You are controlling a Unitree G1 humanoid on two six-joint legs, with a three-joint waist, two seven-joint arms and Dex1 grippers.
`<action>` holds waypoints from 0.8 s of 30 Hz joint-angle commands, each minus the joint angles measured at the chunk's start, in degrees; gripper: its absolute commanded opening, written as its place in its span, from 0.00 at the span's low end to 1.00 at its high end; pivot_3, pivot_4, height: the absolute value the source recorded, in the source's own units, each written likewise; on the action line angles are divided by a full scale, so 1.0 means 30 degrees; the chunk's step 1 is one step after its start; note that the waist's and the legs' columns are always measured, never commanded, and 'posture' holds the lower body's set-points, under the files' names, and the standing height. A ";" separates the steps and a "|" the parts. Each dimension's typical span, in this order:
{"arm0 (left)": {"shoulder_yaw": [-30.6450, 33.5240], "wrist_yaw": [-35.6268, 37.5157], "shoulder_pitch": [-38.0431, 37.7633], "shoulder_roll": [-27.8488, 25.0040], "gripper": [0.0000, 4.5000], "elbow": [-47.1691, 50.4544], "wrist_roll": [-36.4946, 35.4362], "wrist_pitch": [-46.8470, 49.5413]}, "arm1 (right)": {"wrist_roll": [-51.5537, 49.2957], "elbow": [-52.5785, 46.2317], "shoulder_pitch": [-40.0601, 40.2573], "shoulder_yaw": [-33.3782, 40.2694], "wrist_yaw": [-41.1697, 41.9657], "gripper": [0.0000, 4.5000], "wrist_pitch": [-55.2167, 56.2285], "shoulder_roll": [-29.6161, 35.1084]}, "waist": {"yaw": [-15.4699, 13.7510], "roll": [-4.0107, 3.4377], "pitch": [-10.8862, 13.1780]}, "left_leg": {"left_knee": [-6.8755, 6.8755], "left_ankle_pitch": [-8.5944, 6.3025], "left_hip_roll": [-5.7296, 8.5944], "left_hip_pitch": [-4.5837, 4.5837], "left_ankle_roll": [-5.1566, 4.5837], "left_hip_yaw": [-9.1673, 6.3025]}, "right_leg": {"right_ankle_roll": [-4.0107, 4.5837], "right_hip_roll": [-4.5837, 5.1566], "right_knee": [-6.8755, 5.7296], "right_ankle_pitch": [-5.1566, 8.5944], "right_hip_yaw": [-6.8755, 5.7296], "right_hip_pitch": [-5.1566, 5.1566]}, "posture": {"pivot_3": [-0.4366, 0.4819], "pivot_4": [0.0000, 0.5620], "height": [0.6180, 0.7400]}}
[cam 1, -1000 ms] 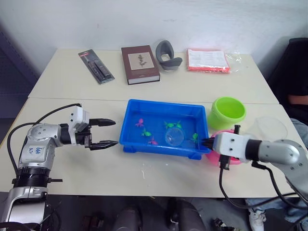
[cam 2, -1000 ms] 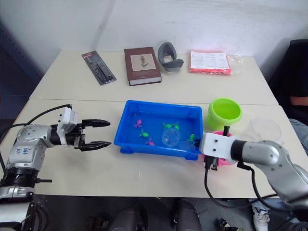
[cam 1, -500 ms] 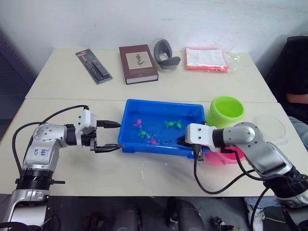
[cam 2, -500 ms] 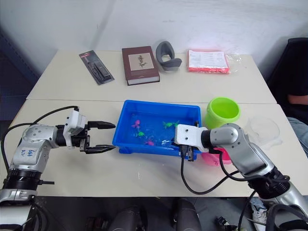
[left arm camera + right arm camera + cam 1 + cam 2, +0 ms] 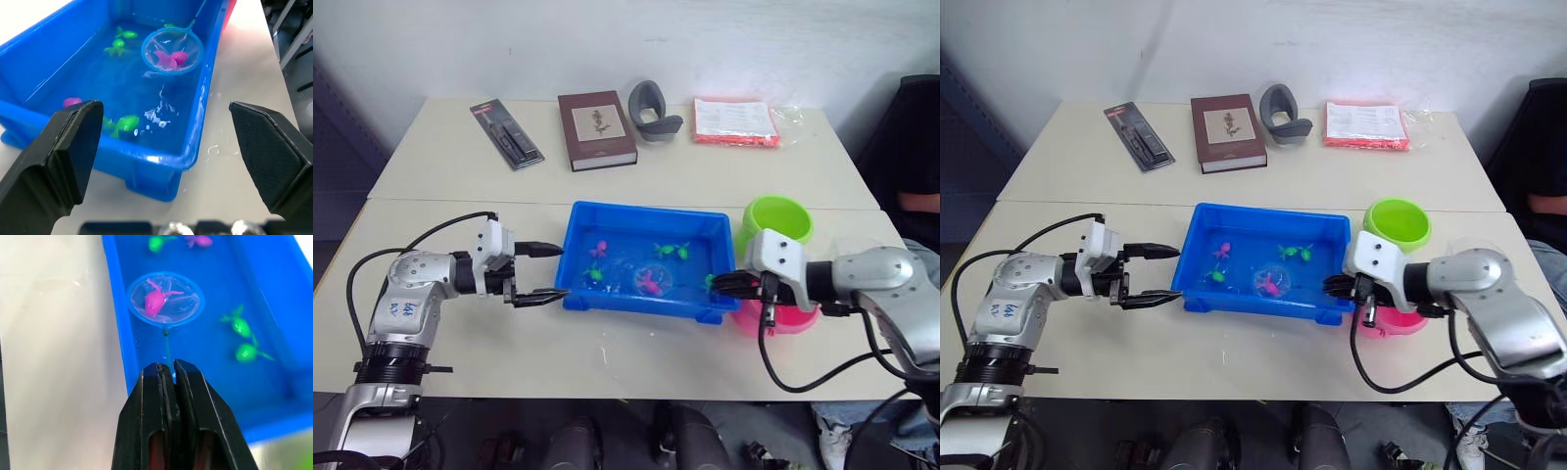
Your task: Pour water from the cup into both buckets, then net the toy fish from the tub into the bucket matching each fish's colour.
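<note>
The blue tub [image 5: 579, 294] holds water and several toy fish, green [image 5: 670, 250] and pink [image 5: 600, 248]. My right gripper [image 5: 720, 284] is at the tub's right end, shut on the thin handle of a small round net [image 5: 165, 298]. The net sits in the water with one pink fish [image 5: 154, 301] inside it. My left gripper [image 5: 548, 272] is open, its fingers beside the tub's left wall. The lime green bucket [image 5: 777, 220] stands right of the tub, and the pink bucket [image 5: 783, 315] is in front of it, under my right wrist. The clear cup [image 5: 858, 242] is partly hidden behind my right forearm.
Along the back of the table lie a black packet [image 5: 507, 134], a brown book [image 5: 596, 129], a grey curved object [image 5: 653, 111] and a red pack in a clear bag [image 5: 736, 121]. A person's arm [image 5: 920, 202] is at the right edge. Water drops [image 5: 215, 147] lie on the tabletop by the tub.
My right gripper reached left along the tub, then drew back to its right end; the net now holds a pink fish. My left gripper moved closer to the tub.
</note>
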State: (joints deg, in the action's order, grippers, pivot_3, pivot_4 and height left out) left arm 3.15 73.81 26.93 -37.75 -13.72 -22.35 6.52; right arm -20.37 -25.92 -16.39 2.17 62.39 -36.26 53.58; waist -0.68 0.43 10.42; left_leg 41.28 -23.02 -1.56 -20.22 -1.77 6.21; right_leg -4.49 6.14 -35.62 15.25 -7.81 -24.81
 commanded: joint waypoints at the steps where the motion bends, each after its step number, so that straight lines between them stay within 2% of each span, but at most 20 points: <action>1: -0.0046 0.0005 0.0919 0.0455 0.99 0.1109 -0.1005 0.0963 | -0.1217 -0.1632 0.2493 0.3361 -0.0269 0.00 0.0883 -0.0357 | -0.0119 -0.0001 0.0000 | 0.0000 0.0000 -0.0001 0.0005 0.0000 -0.0003 | 0.0000 -0.0005 -0.0001 0.0000 -0.0002 0.0003 | 0.48 0.27 1.00; 4: -0.0554 0.0190 0.1563 0.0903 0.99 0.1111 -0.1055 0.1651 | -0.1041 -0.2640 0.5170 0.5668 -0.0965 0.00 0.3054 -0.1421 | -0.0302 0.0003 -0.0002 | 0.0008 0.0003 -0.0006 -0.0005 0.0007 -0.0038 | -0.0008 -0.0044 0.0026 -0.0004 -0.0001 0.0032 | 0.48 0.27 1.00; 13: -0.1578 0.1129 0.4002 0.2782 0.99 -0.1164 -0.0820 0.1444 | -0.3146 -0.6846 1.2540 1.3888 -0.2401 0.00 0.3333 -0.4873 | -0.0338 -0.0008 -0.0009 | 0.0010 0.0014 -0.0028 0.0041 0.0020 -0.0012 | -0.0044 -0.0148 0.0032 -0.0025 0.0026 0.0071 | 0.48 0.27 1.00; 16: -0.1847 0.1583 0.4529 0.3241 0.99 -0.1920 -0.0622 0.1175 | -0.3251 -0.7469 1.4766 1.5677 -0.2726 0.00 0.3919 -0.6143 | -0.0279 -0.0011 -0.0011 | 0.0012 0.0019 -0.0024 0.0051 0.0027 -0.0003 | -0.0042 -0.0161 0.0029 -0.0024 0.0042 0.0081 | 0.48 0.27 1.00; 21: -0.2310 0.2233 0.5377 0.3923 0.99 -0.3085 -0.0364 0.0844 | -0.2530 -0.7651 1.7523 1.6843 -0.3062 0.00 0.6201 -0.8242 | -0.0243 -0.0012 -0.0012 | -0.0005 0.0018 -0.0024 0.0093 0.0028 0.0027 | -0.0040 -0.0170 0.0025 -0.0023 0.0079 0.0087 | 0.48 0.27 1.00; 24: -0.2623 0.2638 0.5652 0.4234 0.99 -0.3609 -0.0052 0.0379 | 0.0309 -0.6520 1.8328 1.6388 -0.3502 0.00 0.9377 -0.8880 | -0.0190 -0.0013 -0.0013 | -0.0040 0.0017 -0.0025 0.0162 0.0030 0.0098 | -0.0037 -0.0174 0.0016 -0.0021 0.0148 0.0090 | 0.48 0.27 1.00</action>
State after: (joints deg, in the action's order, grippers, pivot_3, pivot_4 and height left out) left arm -4.61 80.74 42.81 -25.27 -24.24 -22.99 8.94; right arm -23.42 -46.59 37.57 50.49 52.82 -13.57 27.67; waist -1.25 0.39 10.38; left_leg 41.06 -22.97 -1.61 -19.62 -1.68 6.62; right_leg -4.59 5.61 -35.58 15.18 -7.25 -24.53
